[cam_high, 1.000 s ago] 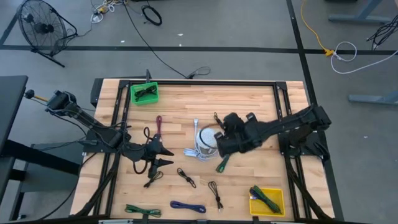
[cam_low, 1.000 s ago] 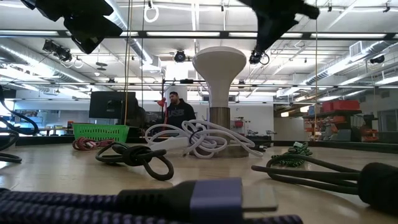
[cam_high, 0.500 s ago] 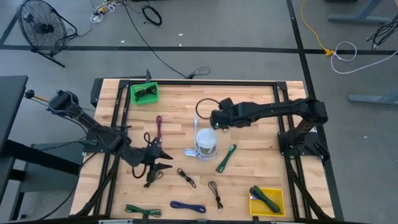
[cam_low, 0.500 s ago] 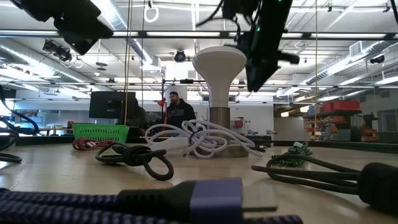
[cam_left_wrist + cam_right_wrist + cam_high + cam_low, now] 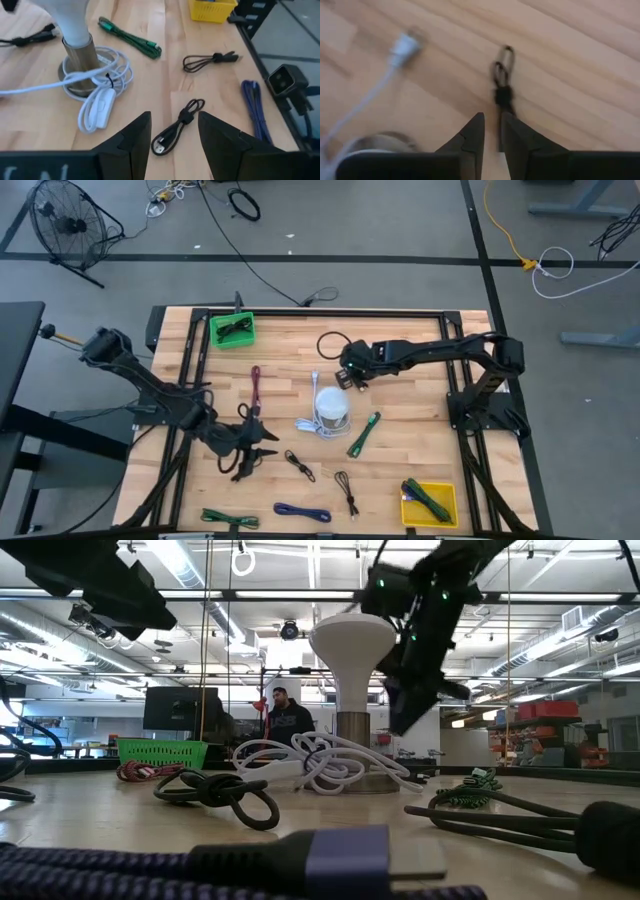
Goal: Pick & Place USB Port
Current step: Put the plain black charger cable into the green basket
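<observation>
Right gripper stretched toward frame centre, fingers narrow and empty above thin black bundled cable, lying on the table; left gripper wide.

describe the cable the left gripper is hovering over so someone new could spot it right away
Start at the white lamp in the middle of the table, then go toward the near-left, where the left gripper hangs open. Just past its tips lies a short black cable, folded and tied at its middle, with a metal plug at one end. The blue cable and the green cable lie nearer the edge.
</observation>
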`<action>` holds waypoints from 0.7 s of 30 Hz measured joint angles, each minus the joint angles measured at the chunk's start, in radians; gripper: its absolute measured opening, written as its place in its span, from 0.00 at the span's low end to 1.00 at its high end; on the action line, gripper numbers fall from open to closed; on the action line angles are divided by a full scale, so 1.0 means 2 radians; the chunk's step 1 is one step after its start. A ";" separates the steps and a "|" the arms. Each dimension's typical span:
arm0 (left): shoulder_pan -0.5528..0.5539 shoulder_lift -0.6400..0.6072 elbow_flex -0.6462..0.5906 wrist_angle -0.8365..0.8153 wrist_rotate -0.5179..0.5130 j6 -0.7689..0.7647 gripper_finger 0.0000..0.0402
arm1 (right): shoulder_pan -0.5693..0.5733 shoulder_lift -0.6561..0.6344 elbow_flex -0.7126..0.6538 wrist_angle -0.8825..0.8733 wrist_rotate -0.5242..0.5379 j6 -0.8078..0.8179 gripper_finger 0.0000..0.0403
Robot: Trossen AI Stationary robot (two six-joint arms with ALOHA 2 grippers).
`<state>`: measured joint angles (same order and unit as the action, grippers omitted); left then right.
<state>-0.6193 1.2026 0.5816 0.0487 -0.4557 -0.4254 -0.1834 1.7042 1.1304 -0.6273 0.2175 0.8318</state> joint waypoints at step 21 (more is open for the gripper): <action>0.001 0.000 0.000 0.003 -0.038 0.028 0.42 | -0.022 0.014 -0.068 0.116 -0.021 -0.031 0.49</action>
<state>-0.6182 1.2026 0.5816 0.0546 -0.5308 -0.3695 -0.2267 1.7321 0.9939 -0.3949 0.1753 0.7690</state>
